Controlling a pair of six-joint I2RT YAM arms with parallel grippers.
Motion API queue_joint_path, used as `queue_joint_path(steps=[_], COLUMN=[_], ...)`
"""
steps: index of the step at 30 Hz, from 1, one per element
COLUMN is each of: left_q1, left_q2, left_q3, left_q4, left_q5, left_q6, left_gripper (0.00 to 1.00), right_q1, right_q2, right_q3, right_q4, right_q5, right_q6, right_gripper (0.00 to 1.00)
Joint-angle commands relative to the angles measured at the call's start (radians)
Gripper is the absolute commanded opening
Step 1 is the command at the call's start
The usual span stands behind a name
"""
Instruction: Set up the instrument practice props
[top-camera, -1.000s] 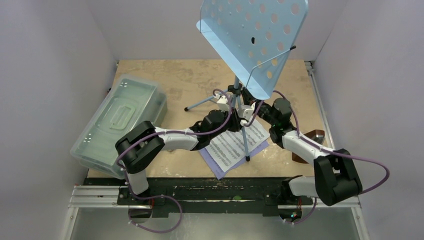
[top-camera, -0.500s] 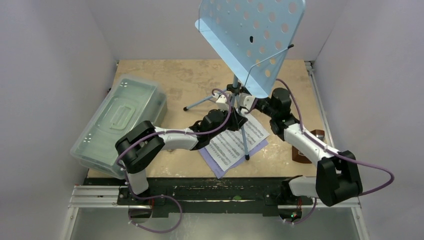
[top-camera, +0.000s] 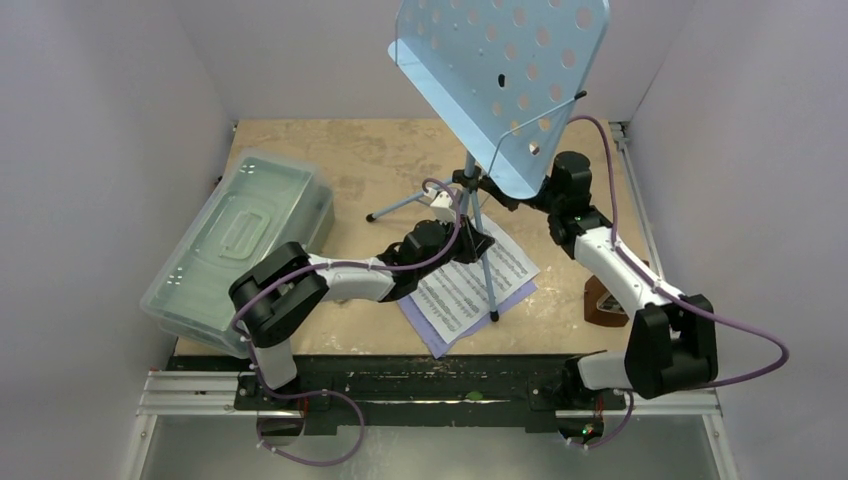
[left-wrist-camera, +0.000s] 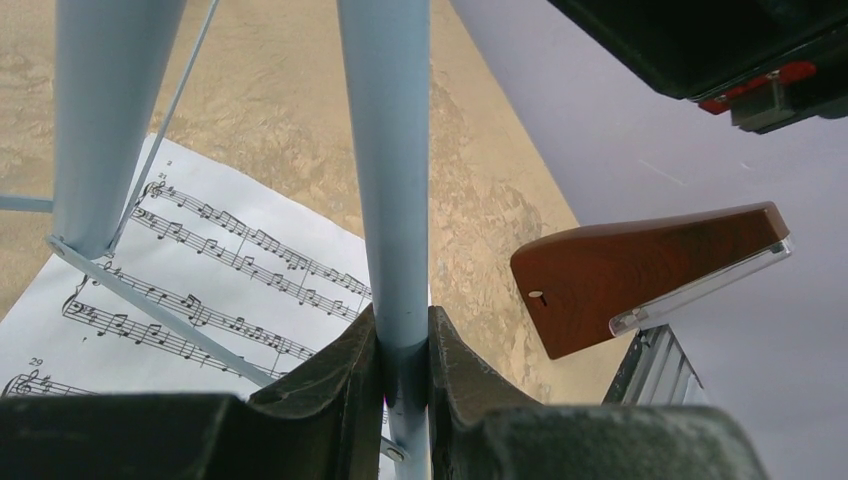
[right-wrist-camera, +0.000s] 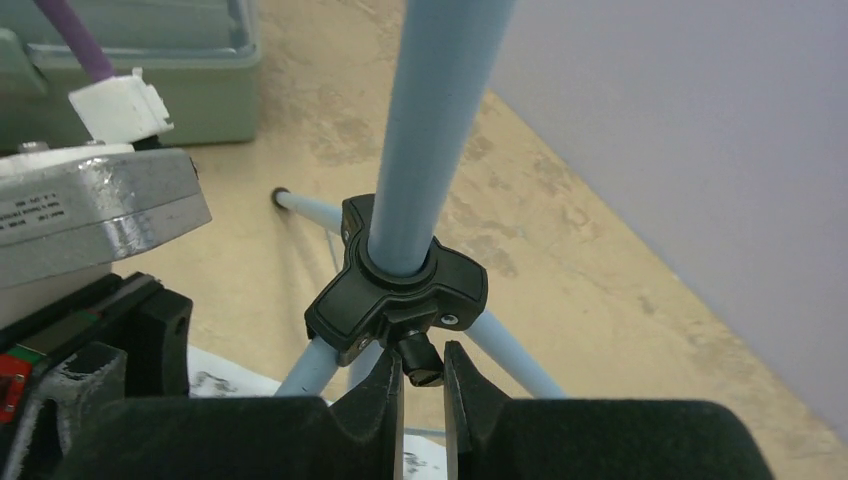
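Right wrist view: your right fingers (right-wrist-camera: 375, 405) pinch the small knob (right-wrist-camera: 425, 370) beneath the collar (right-wrist-camera: 395, 290) of the stand (right-wrist-camera: 435, 120), which rises straight beyond; your left fingers (left-wrist-camera: 335, 375) clamp a lower tube (left-wrist-camera: 385, 150).

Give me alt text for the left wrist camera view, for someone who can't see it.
The left pincer is shut on a light-blue tube of the music stand, which runs up the middle of the frame. White sheet music lies on the tan table behind it at left, a brown metronome at right.
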Motion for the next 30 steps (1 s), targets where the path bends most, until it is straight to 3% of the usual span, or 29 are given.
queue_joint_path(steps=[1, 6, 16, 20, 26, 30], left_q1=[-0.03, -0.03, -0.03, -0.03, -0.026, -0.015], left_q2=[-0.036, -0.027, -0.013, -0.031, -0.07, -0.125], left_q3=[-0.022, -0.018, 0.002, 0.007, 0.017, 0.01], left_q4=[-0.002, 0.005, 0.011, -0.012, -0.072, -0.111], left_q5=[0.075, 0.078, 0.078, 0.07, 0.061, 0.069], left_q6=[0.02, 0.014, 0.007, 0.015, 0.023, 0.03], left_gripper=[0.0, 0.0, 0.0, 0.0, 0.09, 0.23], right_q1=[-0.051, -0.123, -0.13, -0.131, -0.133, -0.133], right_q2=[0.045, 0.1, 0.295, 0.251, 0.169, 0.117], right_q3=[0.091, 0.168, 0.473, 0.441, 0.392, 0.385], right_q4=[-0.019, -0.029, -0.484, -0.459, -0.45, -0.509], right_q5=[-0.141, -0.257, -0.182, -0.087, 0.007, 0.101], right_q6=[0.343, 0.697, 1.024, 1.1, 1.046, 0.949], right_gripper=[0.0, 0.0, 0.0, 0.2, 0.64, 0.76])
